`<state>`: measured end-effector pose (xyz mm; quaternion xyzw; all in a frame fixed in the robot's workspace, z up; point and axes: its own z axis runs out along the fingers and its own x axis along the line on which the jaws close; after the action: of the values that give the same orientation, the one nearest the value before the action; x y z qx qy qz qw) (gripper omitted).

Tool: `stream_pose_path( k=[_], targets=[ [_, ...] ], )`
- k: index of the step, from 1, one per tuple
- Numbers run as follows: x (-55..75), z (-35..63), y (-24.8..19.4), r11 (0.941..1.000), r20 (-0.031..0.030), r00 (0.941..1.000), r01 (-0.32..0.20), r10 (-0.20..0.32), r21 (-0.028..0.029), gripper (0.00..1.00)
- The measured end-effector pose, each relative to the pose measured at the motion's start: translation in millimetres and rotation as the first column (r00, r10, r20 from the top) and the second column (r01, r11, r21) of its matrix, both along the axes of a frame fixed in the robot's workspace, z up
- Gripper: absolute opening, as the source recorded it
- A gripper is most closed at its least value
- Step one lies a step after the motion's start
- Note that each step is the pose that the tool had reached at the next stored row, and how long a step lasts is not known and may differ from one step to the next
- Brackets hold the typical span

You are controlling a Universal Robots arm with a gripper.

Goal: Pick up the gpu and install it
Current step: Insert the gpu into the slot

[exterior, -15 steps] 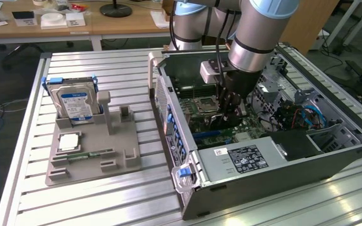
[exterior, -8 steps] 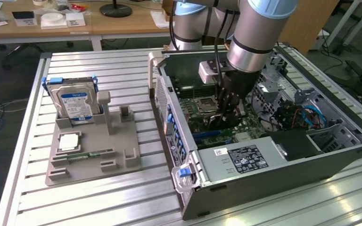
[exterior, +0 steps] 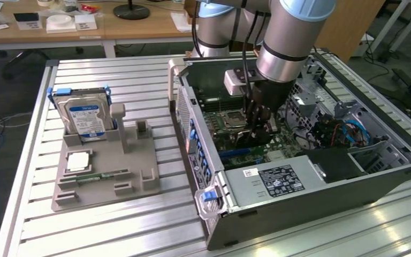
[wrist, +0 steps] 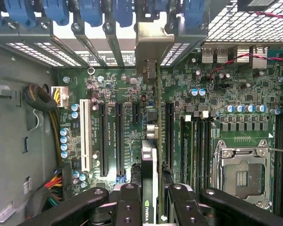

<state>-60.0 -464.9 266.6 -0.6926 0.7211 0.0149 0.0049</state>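
Jaws part-closed, gripping gpu (wrist: 149, 160) edge-on over motherboard (wrist: 108, 75) slot, bracket (wrist: 153, 44) at computer case (exterior: 377, 176) rear wall; best kept upright, bracket aligned, pressed straight down

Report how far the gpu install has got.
Done: the gpu is picked up and brought inside the open case. In hand: the tool grips it edge-on over the motherboard, with its metal bracket at the rear slot openings. Left: the card is not yet released, and whether it is fully seated in a slot cannot be told.
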Motion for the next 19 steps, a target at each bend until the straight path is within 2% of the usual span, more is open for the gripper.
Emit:
stream_pose_path(
  k=[19],
  targets=[
    [-7.4,-0.8,1.1,1.0,0.0011,1.0,0.0,0.0,0.0001,0.26]
  ],
)
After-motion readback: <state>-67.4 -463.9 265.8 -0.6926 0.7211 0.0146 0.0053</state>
